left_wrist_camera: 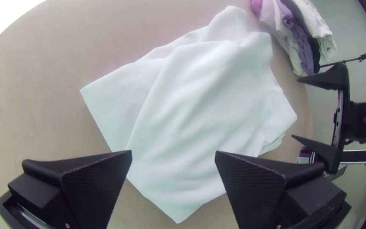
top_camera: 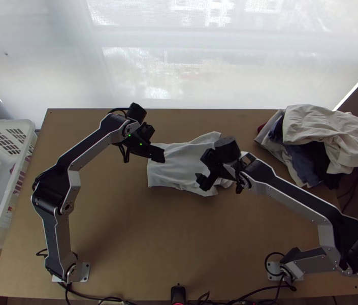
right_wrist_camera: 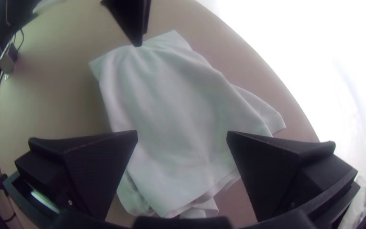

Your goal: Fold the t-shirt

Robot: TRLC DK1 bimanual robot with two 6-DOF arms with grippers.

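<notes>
Judging by the layered, compact shape of the cloth, the step in hand is an intermediate fold. The white t-shirt (top_camera: 179, 165) lies on the wooden table (top_camera: 128, 239), toward the far edge and between the two arms. It is partly folded, with an upper layer set askew over a lower one and the end toward the right arm creased and uneven.

Left gripper (left_wrist_camera: 173, 153): fingers spread wide at the shirt's left end; no cloth held. Right gripper (right_wrist_camera: 182, 133): fingers likewise spread wide, at the opposite end; no cloth held. Contact between either gripper and the fabric cannot be confirmed.

Next move, as judged: align the fingers with a free edge or corner, close on all the layers intended, then carry the edge across and lay it flat. The skewed layer probably needs squaring first. Gripping the top layer alone could pull the stack apart.

Surroundings: a pile of garments (top_camera: 326, 127) occupies the far right corner; a white basket (top_camera: 6, 124) stands at the left side. A small black device (top_camera: 178, 294) sits at the near edge. The main likely obstruction is the grippers themselves: both overhang the shirt, so inward travel requires mutual clearance.
</notes>
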